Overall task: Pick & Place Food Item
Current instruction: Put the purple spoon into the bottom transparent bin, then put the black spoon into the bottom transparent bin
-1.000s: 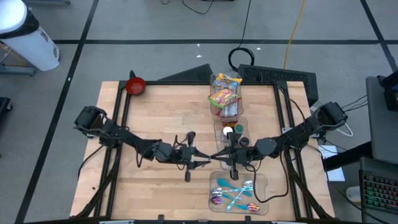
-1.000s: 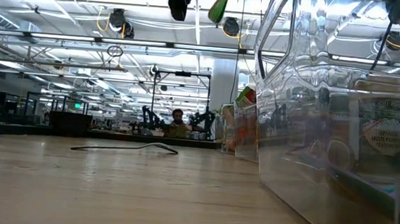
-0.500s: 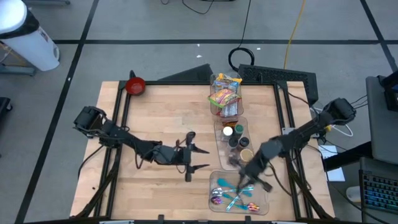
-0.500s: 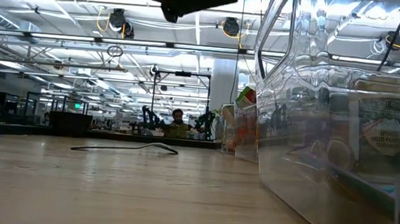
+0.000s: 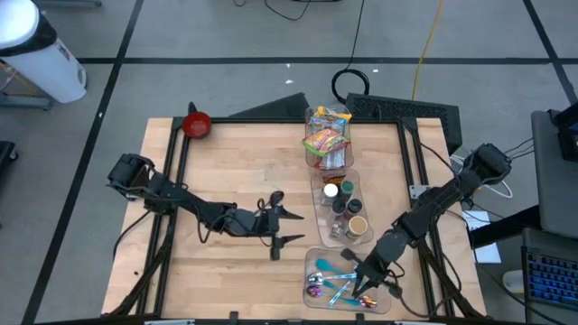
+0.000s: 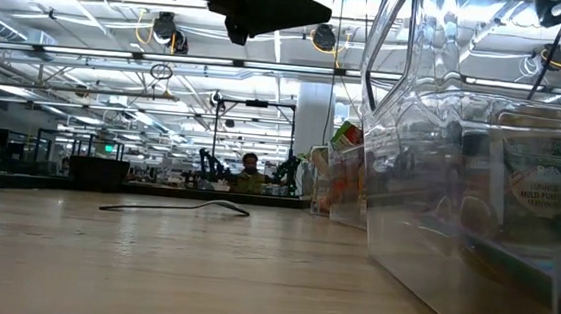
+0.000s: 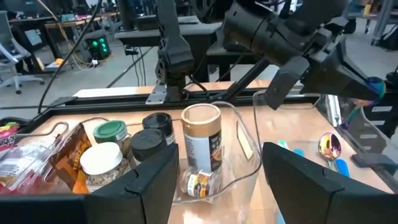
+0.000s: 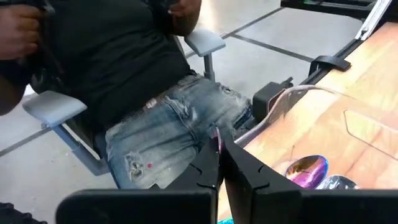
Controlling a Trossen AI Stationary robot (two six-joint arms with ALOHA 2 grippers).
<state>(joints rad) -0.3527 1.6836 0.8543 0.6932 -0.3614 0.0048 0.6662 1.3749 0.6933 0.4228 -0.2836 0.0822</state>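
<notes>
Wooden slats make up your worktop [image 5: 226, 162], seen from above with a dark frame round it and grey floor beyond. Your two dark arms reach in from nine and three o'clock.

Near the twelve o'clock edge, right of centre, stands a clear bin [image 5: 327, 135] packed with bright snack packets [image 5: 324, 140]. Just towards six o'clock from it sits a clear tray [image 5: 341, 209] of jars [image 5: 342, 206]; the left wrist view shows a gold-lidded jar [image 7: 201, 144] upright there, a green lid [image 7: 110, 132], black lids and a white lid beside it, and one small jar [image 7: 199, 184] lying on its side. Closer still to the six o'clock edge is a second clear tray [image 5: 384, 266] holding blue and iridescent spoons [image 5: 336, 284]. A red bowl [image 5: 196, 125] sits at the eleven o'clock corner.

Your left pincer [image 5: 291, 227] hovers near the worktop's centre, its jaws spread wide and holding nothing, pointing towards three o'clock at the jar tray.

Your right pincer [image 5: 365, 285] is over the spoon tray at about five o'clock; its wrist view shows the fingers [image 8: 239, 165] pressed together with nothing visible between them, above an iridescent spoon [image 8: 309, 169].

Beyond the six o'clock edge, a person [image 8: 140, 81] in a dark top and jeans sits in a chair.
</notes>
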